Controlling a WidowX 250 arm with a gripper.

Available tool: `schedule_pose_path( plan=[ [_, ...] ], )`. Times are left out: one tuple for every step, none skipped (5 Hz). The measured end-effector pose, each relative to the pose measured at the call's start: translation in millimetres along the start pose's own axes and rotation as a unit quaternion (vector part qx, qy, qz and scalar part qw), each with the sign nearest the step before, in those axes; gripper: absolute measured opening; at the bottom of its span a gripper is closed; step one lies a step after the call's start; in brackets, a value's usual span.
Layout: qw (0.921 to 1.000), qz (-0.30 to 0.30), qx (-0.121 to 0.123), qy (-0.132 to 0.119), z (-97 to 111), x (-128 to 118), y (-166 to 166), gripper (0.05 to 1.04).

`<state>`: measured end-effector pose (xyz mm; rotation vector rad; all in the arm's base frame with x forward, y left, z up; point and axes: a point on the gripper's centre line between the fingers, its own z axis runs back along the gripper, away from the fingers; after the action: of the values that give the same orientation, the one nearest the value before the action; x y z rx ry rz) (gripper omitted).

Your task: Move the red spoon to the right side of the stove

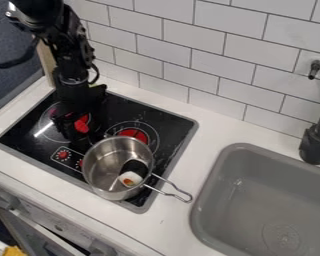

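The black gripper [77,131] hangs low over the left part of the black stove [179,131], just left of the metal pot. A red patch [82,123] shows against the gripper, partly hidden by it. I cannot tell whether this patch is the red spoon or the red centre of the left burner, and no spoon shape can be made out clearly.
A metal pot [98,167] stands on the stove's front right part, its wire handle [173,192] jutting over the white counter [177,211]. Inside lies a black, white and orange toy [130,178]. A grey sink [219,175] and black faucet [315,145] are right; a tiled wall rises behind.
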<state>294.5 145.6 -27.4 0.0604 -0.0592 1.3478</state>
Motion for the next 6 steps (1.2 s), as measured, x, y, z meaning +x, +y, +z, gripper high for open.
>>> schedule_pose_path(
  plan=[
    [0.9999, -0.007, 0.0, -0.011, -2, 7, -13, 1.0],
    [0.9999, -0.008, 0.0, -0.012, -3, 9, -17, 0.95],
    [0.9999, 0.0, -0.007, -0.009, -5, 6, -17, 0.674],
    [0.9998, 0.002, -0.017, 0.001, -4, 2, -16, 0.448],
    [0.9992, -0.022, -0.017, 0.028, -1, -4, -13, 0.328],
    [0.9983, -0.036, -0.022, 0.04, 3, -8, -11, 0.323]
  ],
)
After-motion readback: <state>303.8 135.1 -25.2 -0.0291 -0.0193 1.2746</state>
